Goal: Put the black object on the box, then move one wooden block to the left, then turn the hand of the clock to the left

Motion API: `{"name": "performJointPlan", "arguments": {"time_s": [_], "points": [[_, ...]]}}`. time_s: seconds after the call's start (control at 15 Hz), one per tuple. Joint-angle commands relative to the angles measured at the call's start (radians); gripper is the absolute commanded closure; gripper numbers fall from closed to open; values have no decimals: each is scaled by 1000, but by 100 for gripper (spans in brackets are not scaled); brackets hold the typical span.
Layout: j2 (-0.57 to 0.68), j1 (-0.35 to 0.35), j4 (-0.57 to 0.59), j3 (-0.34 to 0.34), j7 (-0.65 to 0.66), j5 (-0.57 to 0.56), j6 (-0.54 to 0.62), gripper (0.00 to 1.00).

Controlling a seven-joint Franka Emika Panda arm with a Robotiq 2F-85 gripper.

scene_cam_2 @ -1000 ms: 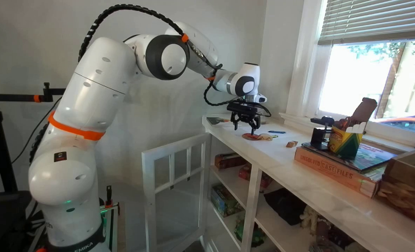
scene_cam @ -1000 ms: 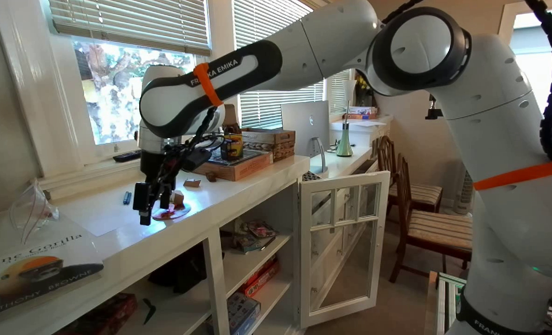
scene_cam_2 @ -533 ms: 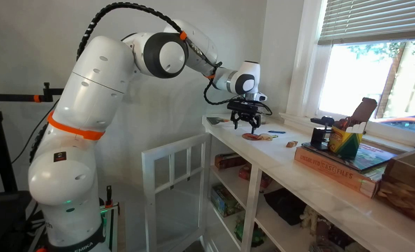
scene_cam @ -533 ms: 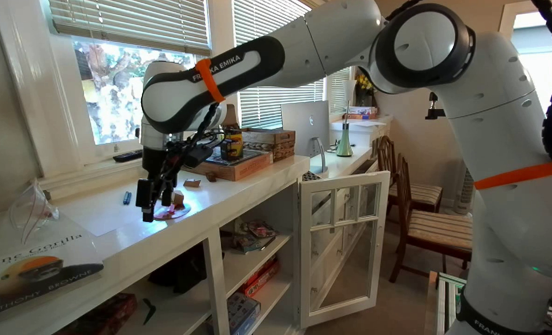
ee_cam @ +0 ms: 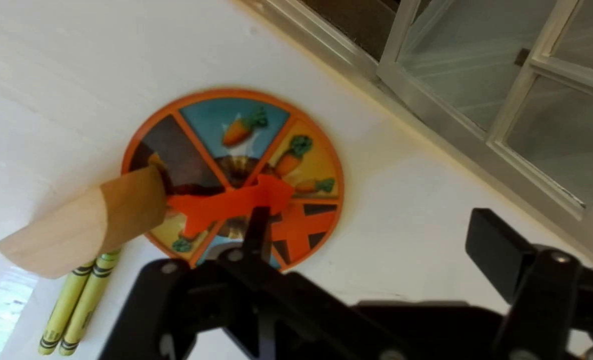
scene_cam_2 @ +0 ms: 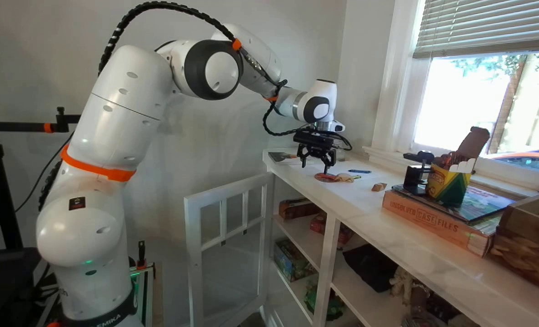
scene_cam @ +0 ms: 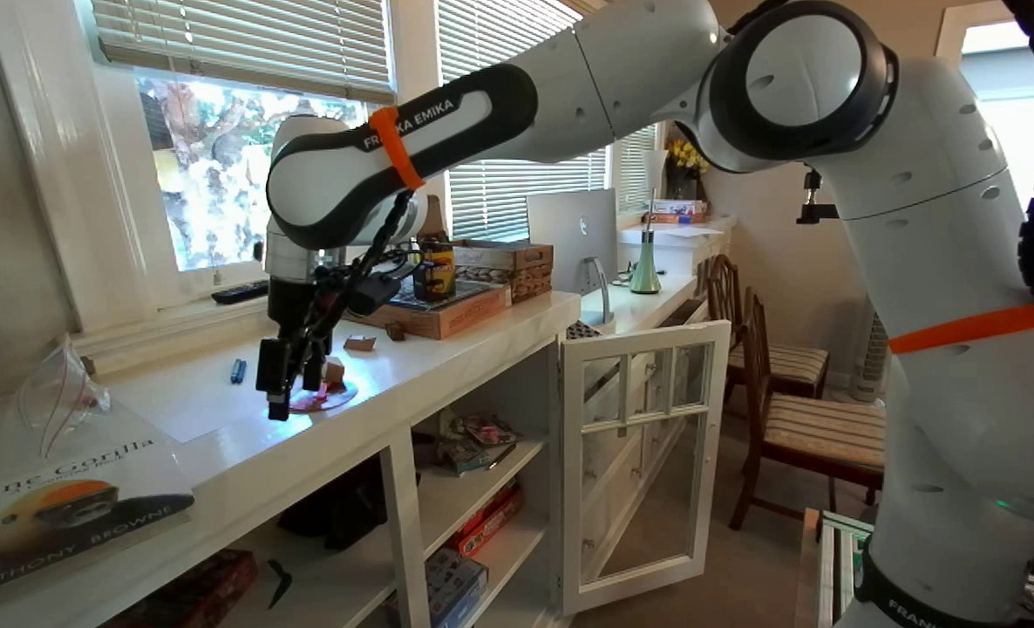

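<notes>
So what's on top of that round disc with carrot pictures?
A reddish pointer lies across the disc; in the wrist view, a wooden block covers part of its left edge. What's beneath them is hidden, as is some lower rim behind the end effector.

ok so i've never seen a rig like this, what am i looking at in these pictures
The white machine is a robot arm, and the black end effector is its two-fingered hand. Two pictures are taken from outside the robot; the close-up is taken from its wrist. On the counter, that close-up shows a round picture dial with an orange pointer, a wooden block overlapping the dial, and two yellow crayons. In an exterior view, a box carries a flat item with a black object on top. Nothing is held: the jaws stand apart, one over the dial, perhaps touching it.
</notes>
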Motion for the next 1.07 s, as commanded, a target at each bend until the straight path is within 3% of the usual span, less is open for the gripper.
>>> {"name": "performJointPlan", "arguments": {"time_s": [0.0, 1.0], "points": [[-32, -16, -42, 14, -33, 20, -18, 0], [-43, -26, -61, 11, -74, 9, -34, 0]]}}
